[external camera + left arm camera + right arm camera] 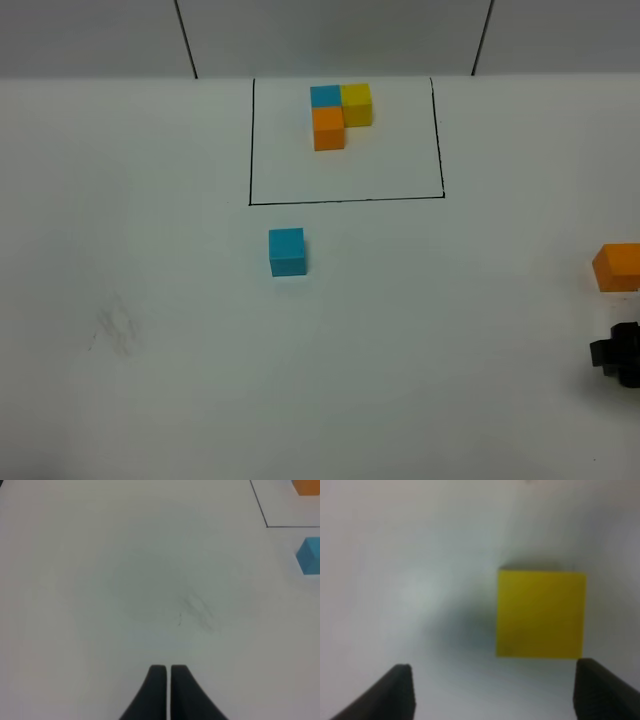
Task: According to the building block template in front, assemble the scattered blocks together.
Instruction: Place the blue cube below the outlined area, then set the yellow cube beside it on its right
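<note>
The template trio (338, 113) of blue, yellow and orange cubes sits inside the black-line frame (345, 200) at the back. A loose blue cube (286, 251) lies just in front of the frame; it also shows in the left wrist view (310, 556). A loose orange cube (618, 267) lies at the right edge. A loose yellow cube (540, 613) fills the right wrist view, just ahead of my open right gripper (492, 692) and off toward one finger. Part of the right arm (620, 355) shows at the right edge. My left gripper (167, 680) is shut and empty over bare table.
The white table (150, 300) carries a faint smudge (115, 325), which also shows in the left wrist view (197, 611). A wall with dark seams runs behind the table's far edge.
</note>
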